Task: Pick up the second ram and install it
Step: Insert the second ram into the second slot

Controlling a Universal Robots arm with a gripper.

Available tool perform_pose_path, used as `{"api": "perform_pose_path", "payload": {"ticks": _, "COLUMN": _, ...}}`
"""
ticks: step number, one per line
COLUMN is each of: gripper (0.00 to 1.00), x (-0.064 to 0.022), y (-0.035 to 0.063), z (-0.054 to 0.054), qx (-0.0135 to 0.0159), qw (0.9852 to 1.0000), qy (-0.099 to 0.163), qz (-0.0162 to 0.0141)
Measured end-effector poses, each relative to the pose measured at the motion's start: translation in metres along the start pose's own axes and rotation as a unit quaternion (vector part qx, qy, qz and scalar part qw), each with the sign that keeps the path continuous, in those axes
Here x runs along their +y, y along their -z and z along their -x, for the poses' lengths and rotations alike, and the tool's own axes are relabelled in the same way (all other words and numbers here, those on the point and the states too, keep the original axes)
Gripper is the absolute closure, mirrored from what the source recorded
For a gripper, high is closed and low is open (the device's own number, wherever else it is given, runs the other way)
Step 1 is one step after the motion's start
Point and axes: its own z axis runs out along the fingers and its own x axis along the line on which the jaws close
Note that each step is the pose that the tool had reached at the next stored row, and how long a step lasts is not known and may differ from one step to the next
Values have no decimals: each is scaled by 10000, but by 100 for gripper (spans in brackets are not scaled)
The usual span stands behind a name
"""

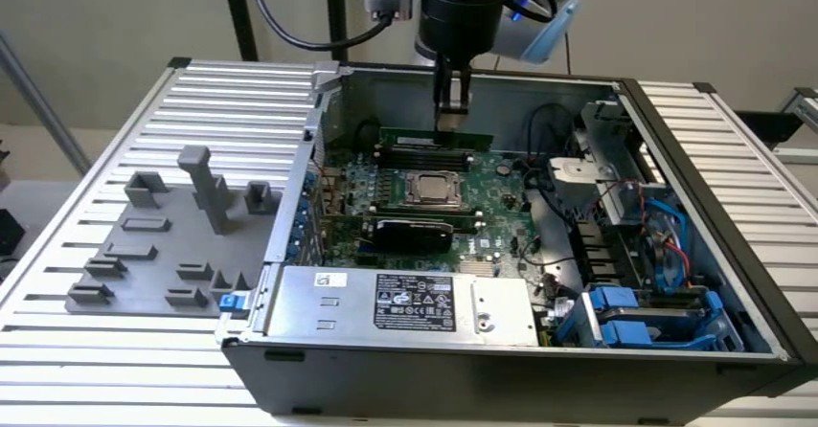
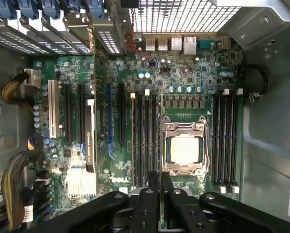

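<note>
- The slatted metal table point(image 1: 729, 149) carries the whole setup.
- The black case point(image 1: 511, 379) lies on its side in the middle of the table, with its open face up.
- A grey tray point(image 1: 128, 301) lies on the table to the exterior view's left of the case. Several grey blocks point(image 1: 205, 190) stand on it.
- The green board point(image 1: 505, 202) covers the floor of the case.
- A silver power unit point(image 1: 409, 303) sits along the near edge of the case. Blue-latched drive bays point(image 1: 633, 317) sit at the exterior view's right.
- The arm point(image 1: 458, 6) reaches straight down over the far part of the case.
- The gripper point(image 1: 450, 119) points down. Its 2 fingers point(image 2: 154, 189) are clamped on the top edge of the ram, and the wrist view shows them side by side with a sliver between.
- The ram point(image 1: 416, 138) is a green stick hanging level on its long edge under the gripper. It is over the far side of the board, just beyond the socket and by the far bank of slots point(image 1: 428, 152).
- I cannot tell whether the lower edge of the ram touches a slot.
- The square socket point(image 1: 438, 190) holds a silver chip and sits between 2 banks of black slots.
</note>
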Motion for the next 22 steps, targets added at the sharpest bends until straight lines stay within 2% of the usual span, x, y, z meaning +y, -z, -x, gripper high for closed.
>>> {"api": "perform_pose_path", "payload": {"ticks": 15, "gripper": 100, "x": 0, "y": -2, "z": 0, "qx": 0, "qw": 10000, "qy": 0, "qz": 0}}
{"api": "perform_pose_path", "payload": {"ticks": 17, "gripper": 100, "x": 3, "y": -76, "z": 0, "qx": -1, "qw": 10000, "qy": 0, "qz": -1}}
{"api": "perform_pose_path", "payload": {"ticks": 22, "gripper": 100, "x": 17, "y": -172, "z": -2, "qx": -1, "qw": 10000, "qy": 0, "qz": -1}}
